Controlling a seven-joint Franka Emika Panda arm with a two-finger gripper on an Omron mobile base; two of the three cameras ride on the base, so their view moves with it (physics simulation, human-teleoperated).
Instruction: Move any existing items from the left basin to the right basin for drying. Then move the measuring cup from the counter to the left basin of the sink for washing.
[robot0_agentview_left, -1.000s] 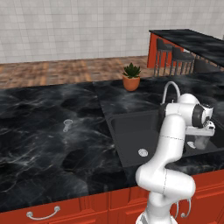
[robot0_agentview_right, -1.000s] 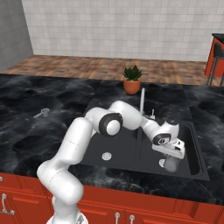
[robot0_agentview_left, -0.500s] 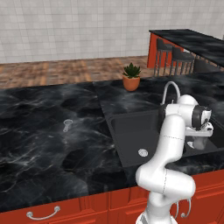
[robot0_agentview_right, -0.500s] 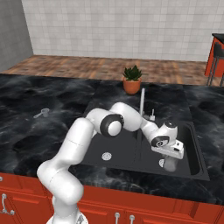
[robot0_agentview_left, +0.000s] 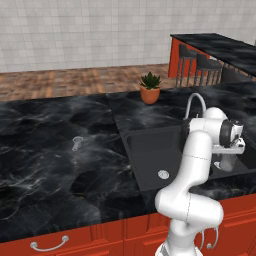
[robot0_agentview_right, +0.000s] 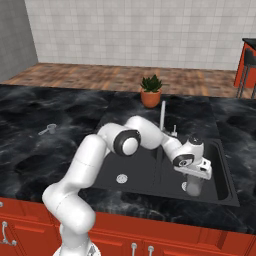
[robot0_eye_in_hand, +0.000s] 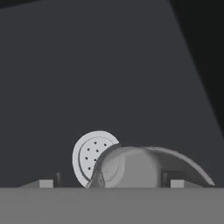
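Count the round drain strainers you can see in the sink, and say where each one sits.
2. One drain strainer lies on the floor of the left basin. The other drain strainer lies in the right basin, beside the grey cup under the hand, which partly hides it.

I had a white tiled wall (robot0_agentview_left: 75, 30) across the back, with a brown wood floor (robot0_agentview_left: 60, 82) running below it. A black marble counter (robot0_agentview_left: 45, 170) spread wide in front of me, red cabinet fronts (robot0_agentview_left: 100, 235) under it with curved metal handles (robot0_agentview_left: 48, 245). A potted plant (robot0_agentview_left: 150, 88) stood on the counter's far edge. Off to the right rose a red bar with a dark top (robot0_agentview_left: 220, 45), and dark stools (robot0_agentview_left: 197, 62) were tucked beneath.
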